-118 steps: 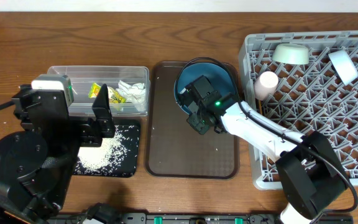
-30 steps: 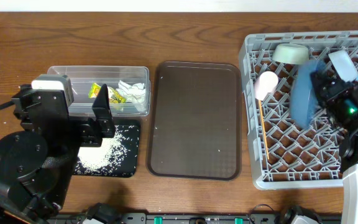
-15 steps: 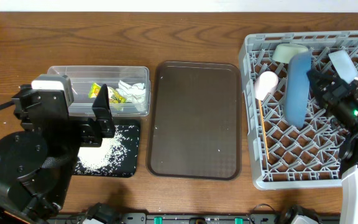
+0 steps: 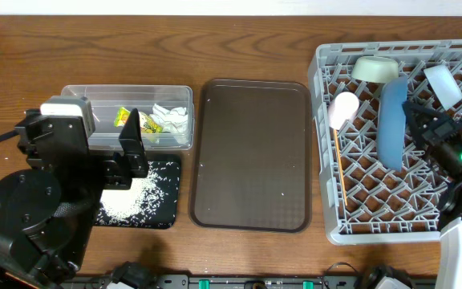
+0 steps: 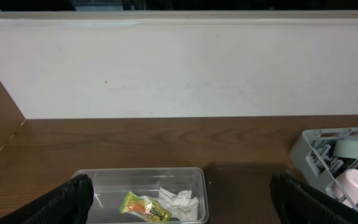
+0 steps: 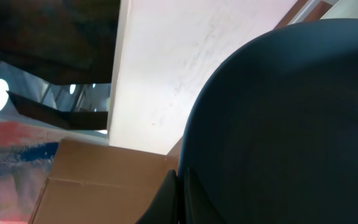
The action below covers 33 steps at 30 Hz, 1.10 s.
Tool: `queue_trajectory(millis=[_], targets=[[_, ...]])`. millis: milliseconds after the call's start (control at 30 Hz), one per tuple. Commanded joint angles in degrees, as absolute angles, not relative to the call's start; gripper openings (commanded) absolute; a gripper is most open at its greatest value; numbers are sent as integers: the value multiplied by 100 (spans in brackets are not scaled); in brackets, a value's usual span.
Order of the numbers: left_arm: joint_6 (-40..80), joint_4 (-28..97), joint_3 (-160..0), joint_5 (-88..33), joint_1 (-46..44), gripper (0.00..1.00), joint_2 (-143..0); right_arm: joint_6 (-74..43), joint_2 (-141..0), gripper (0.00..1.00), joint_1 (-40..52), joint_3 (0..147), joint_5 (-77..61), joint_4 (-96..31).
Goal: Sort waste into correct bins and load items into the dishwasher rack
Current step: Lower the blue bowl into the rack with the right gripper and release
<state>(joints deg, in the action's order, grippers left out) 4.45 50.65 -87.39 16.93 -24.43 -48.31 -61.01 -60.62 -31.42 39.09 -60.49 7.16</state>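
The right claw appears pinched on the rim of the dark blue plate. In the right wrist view the plate's dark face fills most of the picture, with a finger edge lying against its rim. A few seconds ago that plate lay flat on the brown serving tray with the claw over it. A second ago it hung tilted above the dishwasher rack, and now it is held nearly on edge above the pegs, left of the rack's middle. Around it in the rack are the mint-green bowl at the far wall, the pink cup near the left wall, and the small pale bowl toward the far right. The chopsticks lie along the left side. The serving tray has nothing left on it. Further out, nothing has moved: the snack wrapper and the napkin lie in the clear tub, and the rice is heaped on the black tray beside it on the desk. The left claw hangs above the tub with its fingers spread wide, holding nothing. With the plate still to be set down in the rack, every other item and all the waste look to be in place. What seems left is to lower it, let go and draw back, if the pegs hold the plate upright.
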Motion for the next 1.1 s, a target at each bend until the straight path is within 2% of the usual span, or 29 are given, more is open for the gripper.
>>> queue_trajectory(millis=[0,167,667,1067], targets=[[412,5057,-8814,1787,-2412,93,-4827,-6154,-6038,1,-3315,3802,-6246,864],[412,5057,-8814,1787,-2412,93,-4827,-6473,-6038,1,-3459,3802,-6563,1361],[410,5057,-8814,1787,-2412,93,-4827,-6313,-6040,1,-3594,3586,-6628,1328],[412,5057,-8814,1787,-2412,93,-4827,-6388,-6034,1,-4292,3288,-6932,1540]])
